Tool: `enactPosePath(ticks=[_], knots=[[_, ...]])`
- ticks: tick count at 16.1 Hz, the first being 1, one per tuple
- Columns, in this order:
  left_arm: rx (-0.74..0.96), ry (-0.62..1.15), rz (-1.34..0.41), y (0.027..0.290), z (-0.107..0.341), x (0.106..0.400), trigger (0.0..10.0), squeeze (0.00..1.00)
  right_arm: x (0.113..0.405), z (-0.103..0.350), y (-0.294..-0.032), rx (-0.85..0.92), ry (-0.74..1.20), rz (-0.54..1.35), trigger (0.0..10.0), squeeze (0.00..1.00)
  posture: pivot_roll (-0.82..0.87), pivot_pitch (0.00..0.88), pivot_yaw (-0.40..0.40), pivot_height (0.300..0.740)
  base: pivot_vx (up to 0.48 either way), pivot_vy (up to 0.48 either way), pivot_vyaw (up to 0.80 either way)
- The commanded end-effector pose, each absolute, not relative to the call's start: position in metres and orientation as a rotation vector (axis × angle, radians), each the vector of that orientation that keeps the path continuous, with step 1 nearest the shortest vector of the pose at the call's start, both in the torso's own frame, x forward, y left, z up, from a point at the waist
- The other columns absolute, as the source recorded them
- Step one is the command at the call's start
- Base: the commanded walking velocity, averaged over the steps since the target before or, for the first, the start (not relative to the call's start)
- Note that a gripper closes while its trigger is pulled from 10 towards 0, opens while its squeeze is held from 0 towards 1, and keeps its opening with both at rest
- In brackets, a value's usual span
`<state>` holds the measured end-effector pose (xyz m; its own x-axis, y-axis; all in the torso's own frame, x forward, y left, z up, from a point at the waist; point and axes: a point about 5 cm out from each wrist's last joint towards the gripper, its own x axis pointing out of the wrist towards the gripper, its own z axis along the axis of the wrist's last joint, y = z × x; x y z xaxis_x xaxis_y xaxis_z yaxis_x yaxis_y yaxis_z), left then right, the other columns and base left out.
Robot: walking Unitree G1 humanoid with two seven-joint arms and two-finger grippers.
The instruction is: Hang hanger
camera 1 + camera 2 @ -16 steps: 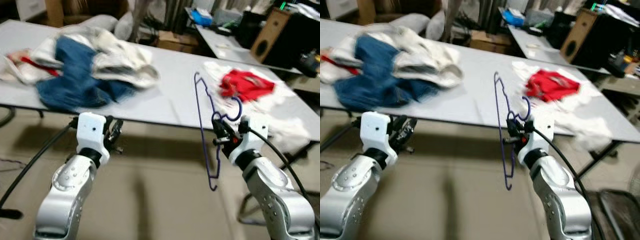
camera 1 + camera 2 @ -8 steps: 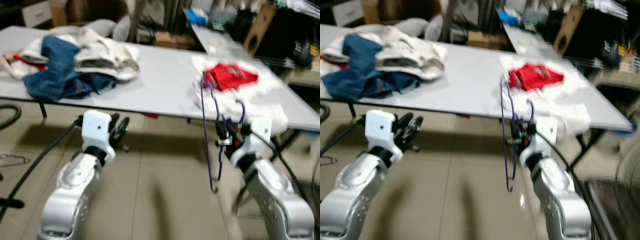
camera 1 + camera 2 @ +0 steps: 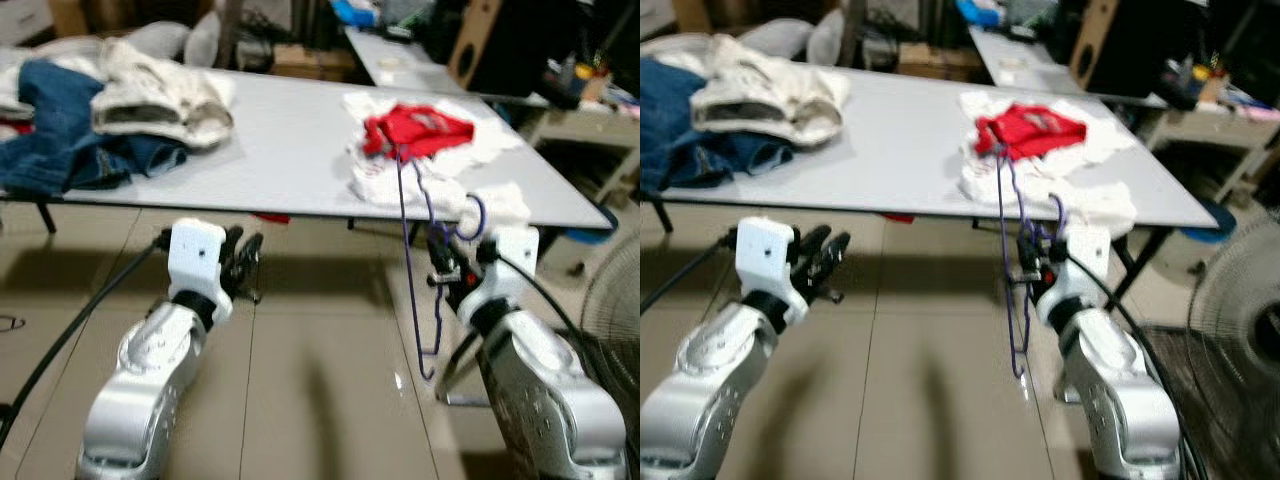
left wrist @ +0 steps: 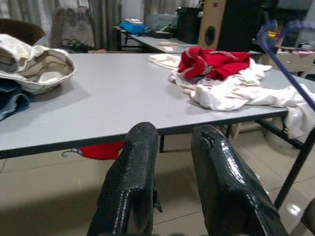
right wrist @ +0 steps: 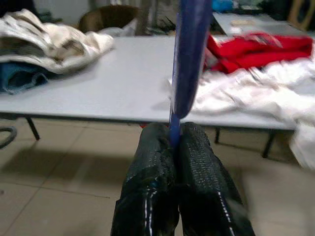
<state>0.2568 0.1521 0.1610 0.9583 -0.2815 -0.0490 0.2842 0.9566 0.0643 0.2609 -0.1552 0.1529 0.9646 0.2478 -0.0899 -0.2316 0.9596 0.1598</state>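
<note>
A thin blue wire hanger (image 3: 418,262) stands upright in front of the grey table (image 3: 270,150), its hook curling near my right wrist. My right gripper (image 3: 440,268) is shut on the hanger's wire; in the right wrist view the blue hanger (image 5: 189,59) rises from between the pressed black fingers (image 5: 152,182). My left gripper (image 3: 244,262) hovers below the table's front edge, holding nothing, with a small gap between its fingers (image 4: 132,182).
A red garment (image 3: 415,130) lies on white cloths (image 3: 420,180) at the table's right end. Jeans and pale clothes (image 3: 110,120) are heaped at its left. A fan (image 3: 1240,320) stands on the tiled floor at right. Cluttered desks and a speaker are behind.
The camera has swung right, so the table and clothes slid left in view. My right gripper still holds the hanger upright; both arms have moved with the camera.
</note>
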Motion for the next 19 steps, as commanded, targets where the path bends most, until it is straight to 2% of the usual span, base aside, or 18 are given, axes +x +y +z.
enactPosePath(ticks=[1,19], knots=[[0.073,0.031,-0.279,0.1524,0.1640,0.2577,10.0,0.00,0.2623,0.1541,-0.1560,0.134,0.099,0.238,10.0,0.00,0.04,0.000,-0.142,0.740,0.285,0.000,0.00],[0.051,0.067,-0.297,0.1544,0.1630,0.2547,10.0,0.00,0.2677,0.1565,-0.1503,0.142,0.092,0.267,10.0,0.00,0.05,0.000,-0.156,0.740,0.303,0.000,0.00]])
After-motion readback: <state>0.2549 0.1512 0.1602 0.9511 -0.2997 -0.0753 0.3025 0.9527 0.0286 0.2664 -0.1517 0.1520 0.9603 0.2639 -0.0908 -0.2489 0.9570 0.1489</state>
